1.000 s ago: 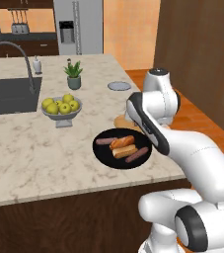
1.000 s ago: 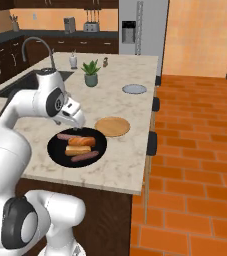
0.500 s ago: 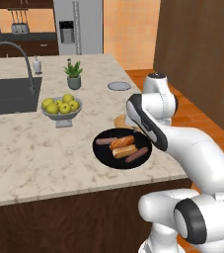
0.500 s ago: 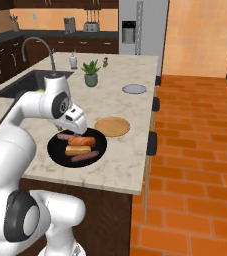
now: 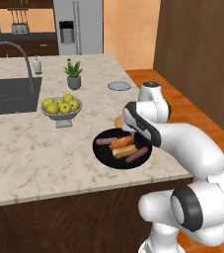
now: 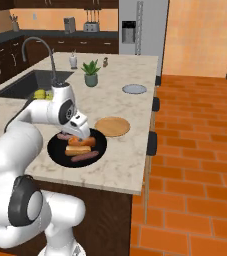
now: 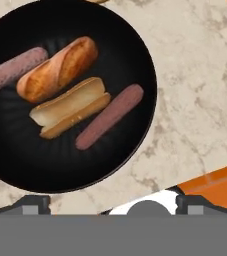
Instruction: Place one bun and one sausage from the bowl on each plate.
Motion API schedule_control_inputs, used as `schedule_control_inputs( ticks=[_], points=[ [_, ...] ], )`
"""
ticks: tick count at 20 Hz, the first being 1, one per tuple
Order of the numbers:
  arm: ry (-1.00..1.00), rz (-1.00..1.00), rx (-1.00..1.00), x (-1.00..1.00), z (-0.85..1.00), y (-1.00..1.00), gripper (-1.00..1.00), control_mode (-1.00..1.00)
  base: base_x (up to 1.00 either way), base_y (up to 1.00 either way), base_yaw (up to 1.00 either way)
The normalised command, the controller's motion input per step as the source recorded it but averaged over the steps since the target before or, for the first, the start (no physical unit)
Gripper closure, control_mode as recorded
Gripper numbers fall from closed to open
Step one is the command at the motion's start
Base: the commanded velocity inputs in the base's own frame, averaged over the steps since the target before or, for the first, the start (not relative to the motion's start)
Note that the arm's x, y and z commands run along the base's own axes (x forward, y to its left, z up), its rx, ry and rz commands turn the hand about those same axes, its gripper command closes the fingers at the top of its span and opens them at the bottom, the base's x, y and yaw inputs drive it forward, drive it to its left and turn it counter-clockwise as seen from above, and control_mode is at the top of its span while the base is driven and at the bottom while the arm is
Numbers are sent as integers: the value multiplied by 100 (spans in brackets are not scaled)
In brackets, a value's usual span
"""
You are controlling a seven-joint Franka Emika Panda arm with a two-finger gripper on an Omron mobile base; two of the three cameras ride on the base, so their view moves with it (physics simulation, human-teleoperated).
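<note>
Buns: two buns [image 7: 59, 67] lie mid-bowl, touching, between the sausages [image 7: 110, 116].
Bowl: black bowl [image 7: 135, 60] near the worktop's front right corner, within reach.
Jaws: released wide, empty, above the bowl.
Plates: wooden plate [image 6: 112, 126] just beside the bowl; grey plate [image 6: 134, 89] farther along, both bare.

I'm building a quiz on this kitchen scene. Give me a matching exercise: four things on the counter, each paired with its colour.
Things:
1. bowl
2. wooden plate
3. small rimmed plate
4. fruit

Colours:
A. pale grey
B. yellow-green
C. glossy black
D. tan

Pairs: 1-C, 2-D, 3-A, 4-B
</note>
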Motion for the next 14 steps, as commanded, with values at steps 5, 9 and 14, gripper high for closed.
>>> schedule_control_inputs(
  ticks=[5,9,14],
  points=[
    [0,-10,0,4,-73,-9,-100,-100,0,0,0],
    [0,-5,0,7,-57,0,-100,-100,0,0,0],
    [1,-3,0,0,-58,0,-100,-100,0,0,0]
  ],
)
